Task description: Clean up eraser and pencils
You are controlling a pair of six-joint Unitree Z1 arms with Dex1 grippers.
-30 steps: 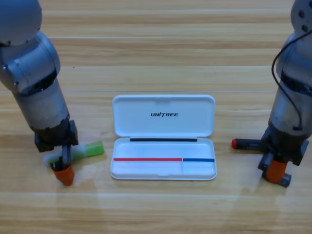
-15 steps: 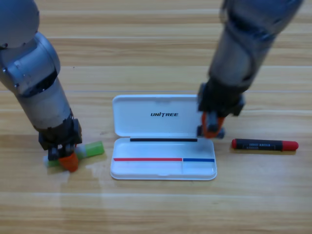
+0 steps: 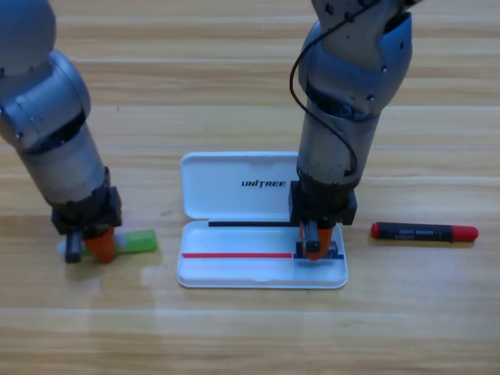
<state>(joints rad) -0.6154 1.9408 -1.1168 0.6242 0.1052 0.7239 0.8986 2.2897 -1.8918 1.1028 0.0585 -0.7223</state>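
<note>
The white case [image 3: 234, 269] lies open at the table's middle. My right gripper [image 3: 316, 248] points down into its small right compartment, shut on the eraser [image 3: 333, 251], whose dark ends show on either side of the orange jaws. The black pencil with red ends [image 3: 424, 232] lies flat on the table just right of the case. At the left, the light green pencil [image 3: 139, 241] lies on the table with its whitish end pointing left. My left gripper [image 3: 87, 246] is down on its middle, shut around it.
The case's raised lid [image 3: 226, 183] stands behind the tray, close to the right arm's wrist. Both grey arms come down from the top edge. Bare wooden table runs along the front edge.
My right gripper carried the eraser from in front of the black pencil to over the case's right compartment. My left gripper settled onto the green pencil, which shifted slightly left.
</note>
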